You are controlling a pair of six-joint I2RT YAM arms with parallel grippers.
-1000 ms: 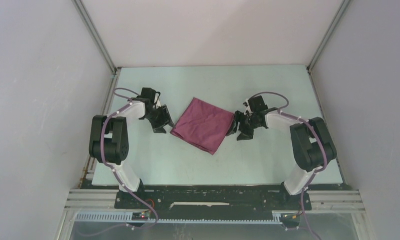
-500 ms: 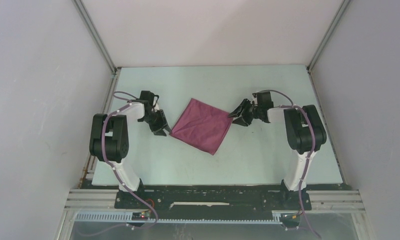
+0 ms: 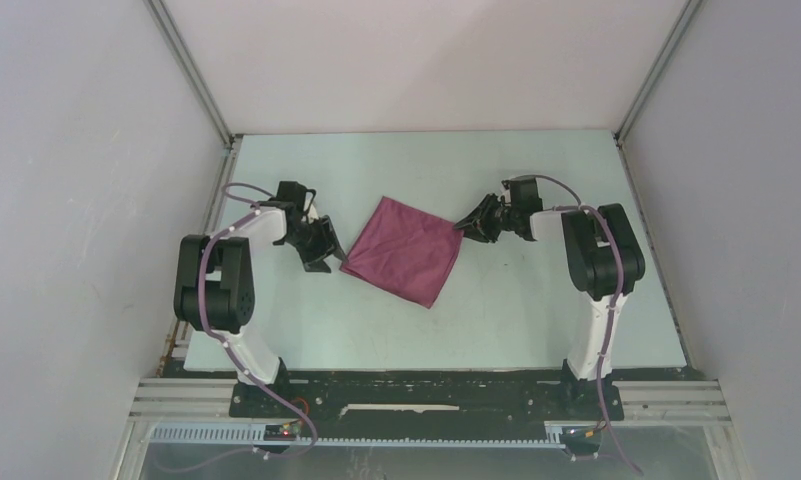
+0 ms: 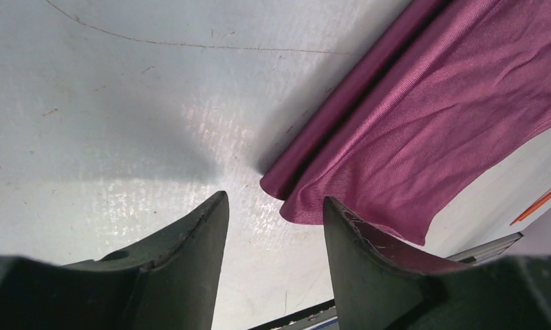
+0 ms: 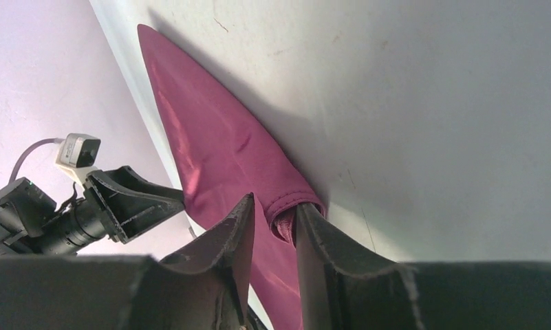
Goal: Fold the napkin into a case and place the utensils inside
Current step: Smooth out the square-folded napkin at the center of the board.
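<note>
The maroon napkin (image 3: 406, 250) lies flat on the table as a tilted square. My left gripper (image 3: 326, 260) is open at its left corner. In the left wrist view the cloth (image 4: 430, 103) has a folded corner just ahead of the open gripper (image 4: 274, 199), not touching either finger. My right gripper (image 3: 463, 226) is at the right corner. In the right wrist view the gripper (image 5: 276, 203) is narrowed on the bunched hem of the napkin (image 5: 217, 151). A thin orange sliver (image 4: 539, 200) shows at the left wrist view's right edge. No utensils show in the top view.
The pale table (image 3: 536, 300) is boxed in by grey walls on the left, back and right. A black rail (image 3: 426, 385) with the arm bases runs along the near edge. The left arm's wrist (image 5: 87, 199) shows beyond the cloth in the right wrist view.
The right gripper has swung up and left onto the napkin's right corner and narrowed on it. The left gripper has shifted slightly toward the left corner. The napkin has shifted slightly.
</note>
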